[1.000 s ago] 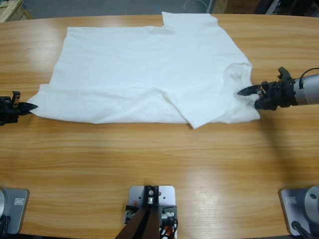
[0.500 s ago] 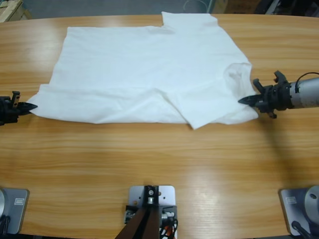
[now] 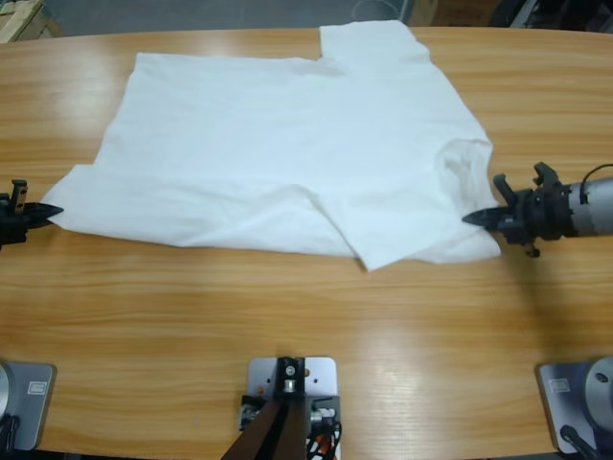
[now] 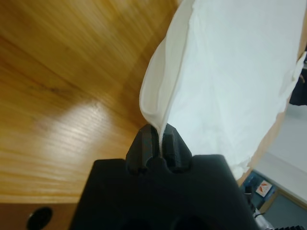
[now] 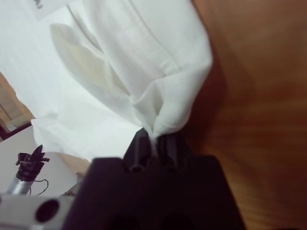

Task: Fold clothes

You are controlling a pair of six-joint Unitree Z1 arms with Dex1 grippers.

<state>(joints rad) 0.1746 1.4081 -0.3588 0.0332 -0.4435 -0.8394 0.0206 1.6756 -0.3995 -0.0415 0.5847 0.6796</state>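
Leftmost, at the table's (image 3: 287, 297) left edge, the left gripper (image 3: 48, 211) has its two black jaws pinched together on the bottom-left corner of the T-shirt (image 3: 287, 153). Its wrist view shows the white hem (image 4: 163, 115) drawn into a thin fold that runs down between the ribbed jaw tips, with bare wood to one side.

Across the middle, the T-shirt lies spread on the far half of the wooden table, mostly flat. One sleeve (image 3: 374, 43) points toward the far edge. Along the near edge a flap is turned over the body, its corner (image 3: 369, 264) pointing toward the camera.

At the right, the right gripper (image 3: 474, 218) is clamped on the shirt's near right edge, beside the round neck opening (image 3: 465, 158). Its wrist view shows a bunched lump of cloth (image 5: 168, 115) rising from the shut jaw tips.
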